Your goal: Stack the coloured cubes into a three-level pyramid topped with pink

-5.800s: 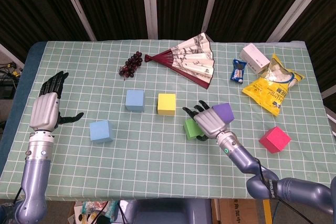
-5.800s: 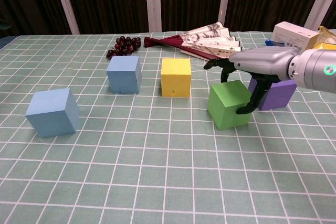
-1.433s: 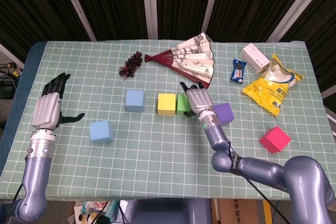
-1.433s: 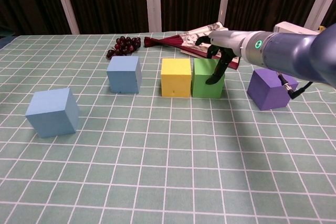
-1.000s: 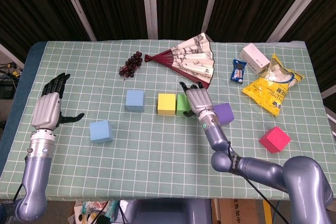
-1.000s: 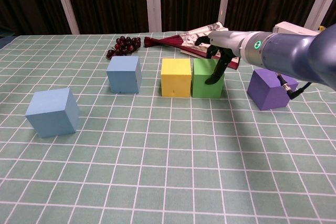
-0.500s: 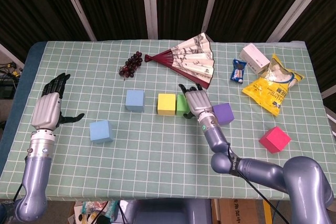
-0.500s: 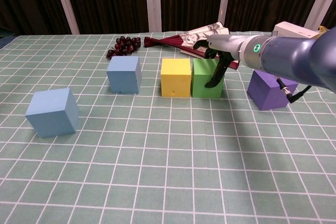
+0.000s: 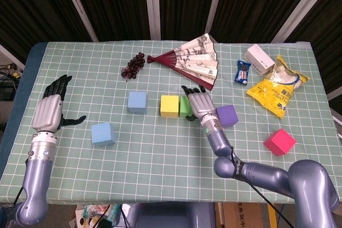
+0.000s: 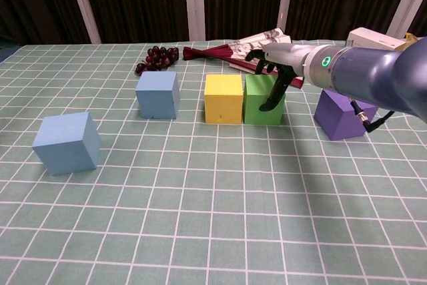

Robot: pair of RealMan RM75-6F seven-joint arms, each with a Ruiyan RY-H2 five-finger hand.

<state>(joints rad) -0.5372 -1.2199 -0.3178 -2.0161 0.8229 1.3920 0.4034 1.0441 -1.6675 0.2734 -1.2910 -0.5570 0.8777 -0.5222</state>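
The green cube [image 10: 263, 100] stands on the table flush against the right side of the yellow cube [image 10: 223, 98]. My right hand [image 10: 280, 65] hovers over the green cube [image 9: 185, 106], thumb down in front of its near face, the other fingers spread above its far edge. One blue cube [image 10: 157, 94] stands left of the yellow one with a gap, another blue cube [image 10: 67, 142] nearer and further left. The purple cube [image 10: 340, 115] sits right of my right hand [image 9: 200, 102]. The pink cube [image 9: 279, 142] lies at the near right. My left hand [image 9: 49, 108] hangs open at the left edge.
A paper fan [image 9: 192, 60] and a bunch of grapes [image 9: 133, 65] lie behind the cubes. At the far right are a white box [image 9: 259, 59], a small blue packet [image 9: 243, 71] and a yellow snack bag [image 9: 278, 88].
The right hand has brought the green cube up to the yellow one and its fingers have spread a little. The other cubes and the left hand have not moved.
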